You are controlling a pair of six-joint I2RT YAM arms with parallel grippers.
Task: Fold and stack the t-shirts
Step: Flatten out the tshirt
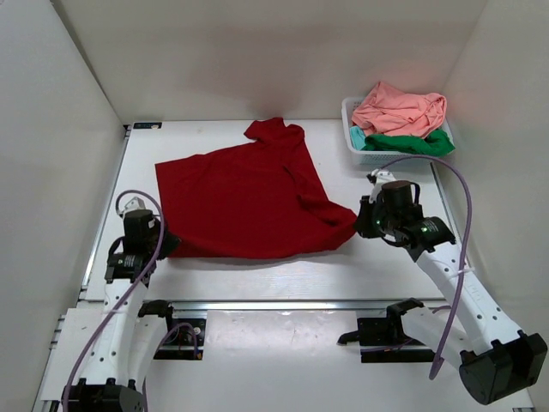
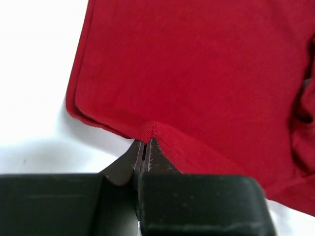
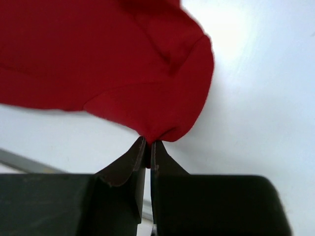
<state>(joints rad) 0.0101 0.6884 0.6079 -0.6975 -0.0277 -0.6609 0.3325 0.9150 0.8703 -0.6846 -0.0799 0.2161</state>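
Arms low and outstretched, jaws pinching the dark red t-shirt [image 1: 249,197]

no lettering to be read anywhere, no labels, no brands, no numbers, no signs legible from any view

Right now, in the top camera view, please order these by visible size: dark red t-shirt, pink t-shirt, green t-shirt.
1. dark red t-shirt, spread out, clearly largest.
2. pink t-shirt, bunched in the basket.
3. green t-shirt, smallest as seen, but mostly covered by the pink one; true size unsure.
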